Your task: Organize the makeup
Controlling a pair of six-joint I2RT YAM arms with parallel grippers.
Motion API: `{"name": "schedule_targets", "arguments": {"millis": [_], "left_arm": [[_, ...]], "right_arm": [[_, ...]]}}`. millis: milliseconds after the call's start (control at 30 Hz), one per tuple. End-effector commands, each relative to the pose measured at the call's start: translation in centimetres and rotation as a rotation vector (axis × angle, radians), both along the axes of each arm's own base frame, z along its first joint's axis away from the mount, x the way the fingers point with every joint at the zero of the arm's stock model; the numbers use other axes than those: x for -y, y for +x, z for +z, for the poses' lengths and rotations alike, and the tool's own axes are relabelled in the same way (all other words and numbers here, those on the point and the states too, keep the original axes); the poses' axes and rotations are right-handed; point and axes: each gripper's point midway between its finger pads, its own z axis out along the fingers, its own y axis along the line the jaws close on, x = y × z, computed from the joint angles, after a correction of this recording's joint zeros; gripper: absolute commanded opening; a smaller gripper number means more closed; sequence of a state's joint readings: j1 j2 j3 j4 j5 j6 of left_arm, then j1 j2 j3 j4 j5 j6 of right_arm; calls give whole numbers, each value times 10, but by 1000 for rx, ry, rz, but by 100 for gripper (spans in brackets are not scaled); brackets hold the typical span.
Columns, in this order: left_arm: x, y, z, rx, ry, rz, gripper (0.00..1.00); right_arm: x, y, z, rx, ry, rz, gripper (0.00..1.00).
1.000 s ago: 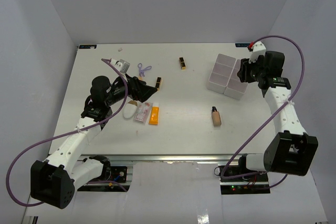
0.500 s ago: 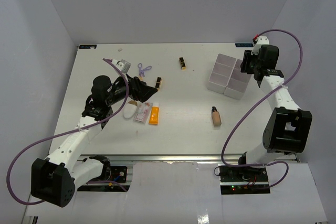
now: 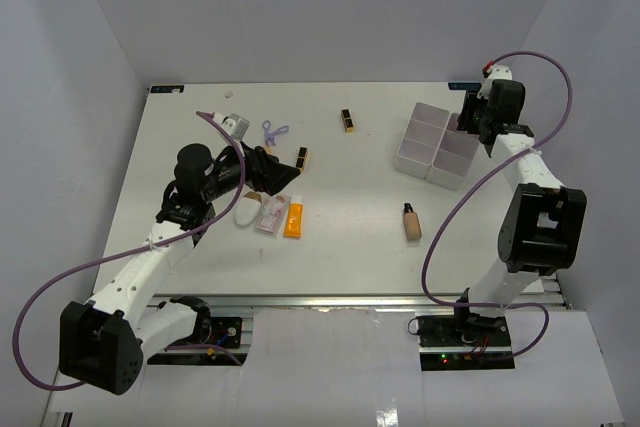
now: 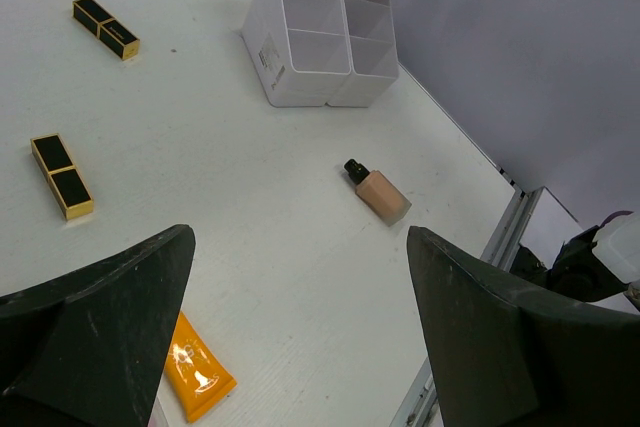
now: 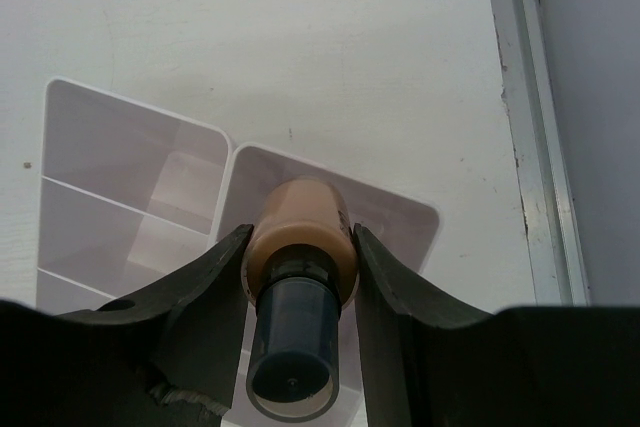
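Note:
My right gripper (image 5: 300,252) is shut on a beige dark-capped bottle (image 5: 300,232), held cap-up over the far right compartment of the white tray (image 5: 130,107). Seen from above, the right gripper (image 3: 468,125) hangs at the tray's (image 3: 418,137) back right corner. A second beige bottle (image 3: 412,222) lies on the table in front of the tray. My left gripper (image 3: 272,173) stands open above the orange tube (image 3: 293,219), pink packet (image 3: 270,215) and white oval (image 3: 245,213). Two black-gold lipsticks (image 3: 347,119) (image 3: 301,157) and a purple looped tool (image 3: 272,131) lie farther back.
The left wrist view shows the lying bottle (image 4: 378,192), both lipsticks (image 4: 105,27) (image 4: 62,177), the orange tube (image 4: 197,372) and the tray (image 4: 320,32). The table's right rail (image 5: 530,117) runs close beside the tray. Purple cables loop beside both arms.
My right arm has swung back, carrying the bottle over the tray's far right compartment. The left arm has stayed where it was.

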State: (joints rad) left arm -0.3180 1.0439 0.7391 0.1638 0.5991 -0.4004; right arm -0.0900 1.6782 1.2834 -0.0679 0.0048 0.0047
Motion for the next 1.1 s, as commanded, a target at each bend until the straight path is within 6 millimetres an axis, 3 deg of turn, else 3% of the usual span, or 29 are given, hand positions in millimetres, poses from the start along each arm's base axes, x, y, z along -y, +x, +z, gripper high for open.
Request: {"name": "schedule_targets", "arguments": {"millis": [0,300,567,667,800,1067], "left_arm": [[1,0,3,16,5,-6,98],[1,0,2,14,8,-7,98],[2,0,1,13,9,-6,98],[1,1,1,13,10,-5,98],[1,1,1,12,11,-5,98],[1,1,0,13,12,-4,98]], "right_arm": [[-2,23,34,114,19,-13,22],[-5,29,20,87,41,-18,27],[-12,30,13,73,69,11,38],[-14,26,8,47,76,18,49],[-15,25,9,48,77,23,55],[-18,24,13,53,78,39,57]]}}
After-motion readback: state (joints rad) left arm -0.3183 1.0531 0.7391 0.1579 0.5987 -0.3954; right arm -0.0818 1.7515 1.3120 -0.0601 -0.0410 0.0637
